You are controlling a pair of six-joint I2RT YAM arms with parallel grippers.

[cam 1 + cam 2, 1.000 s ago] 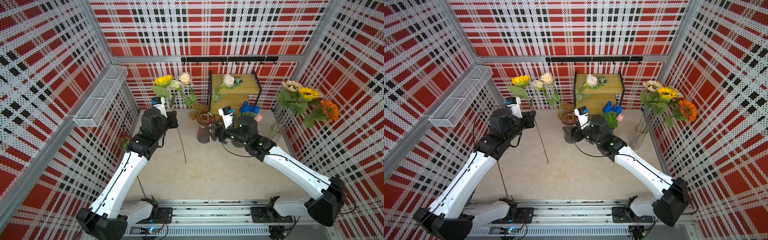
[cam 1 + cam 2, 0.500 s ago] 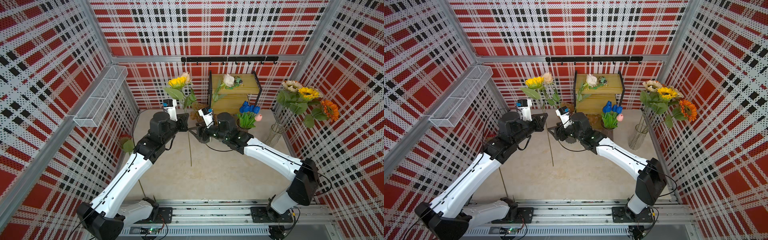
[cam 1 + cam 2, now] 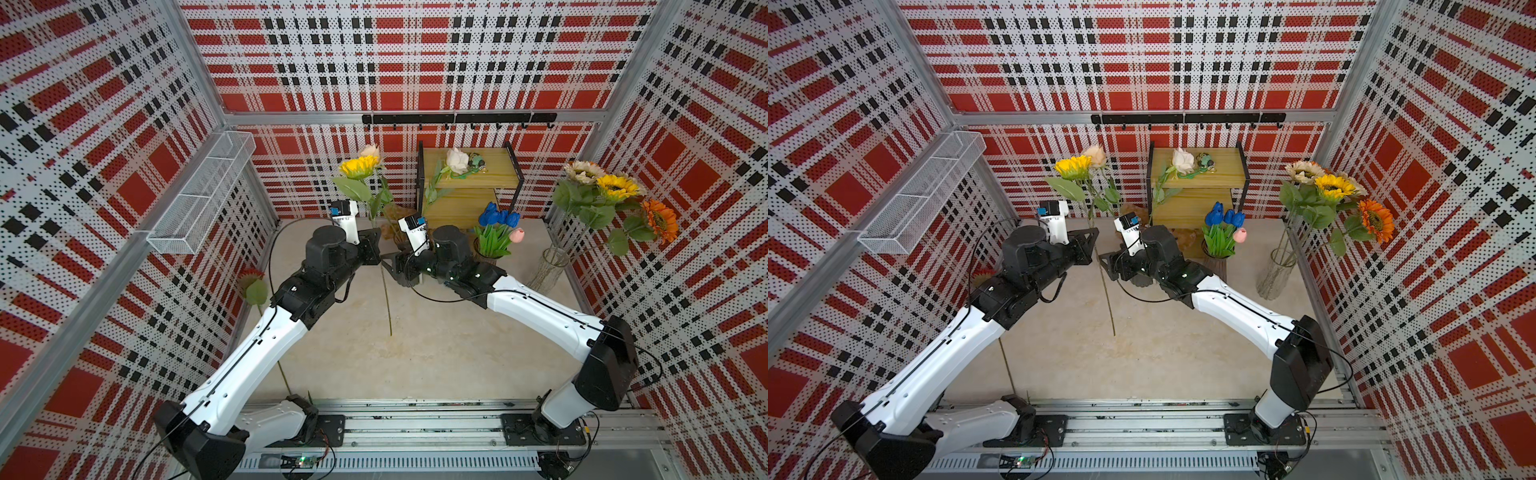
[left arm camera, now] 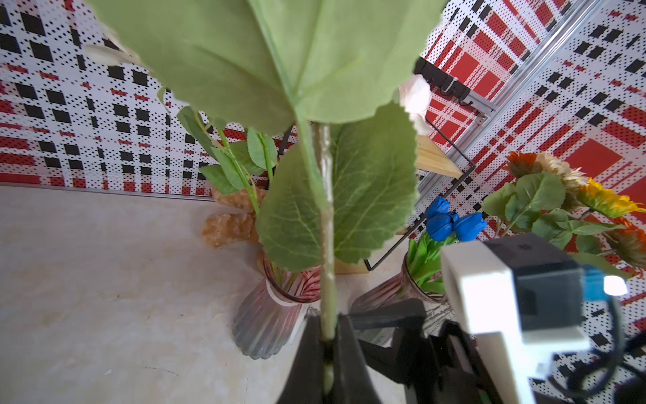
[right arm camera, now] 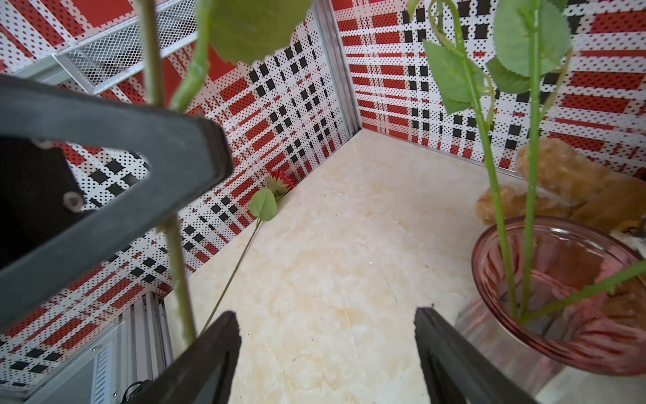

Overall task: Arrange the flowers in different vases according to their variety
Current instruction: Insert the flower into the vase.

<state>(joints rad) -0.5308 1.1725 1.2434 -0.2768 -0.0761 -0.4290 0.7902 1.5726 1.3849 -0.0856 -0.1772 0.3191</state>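
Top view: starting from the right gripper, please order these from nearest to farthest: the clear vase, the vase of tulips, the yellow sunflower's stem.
1. Yellow sunflower's stem, close by the open right gripper, pinched by the shut left gripper.
2. Vase of tulips, behind the right arm, toward the back.
3. Clear vase, far on the right side.

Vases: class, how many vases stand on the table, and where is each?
3. The purple-pink rose vase stands centre-back, mostly hidden in the top views; the purple-pink tulip vase stands beside it; the clear vase, holding sunflowers, is far right.
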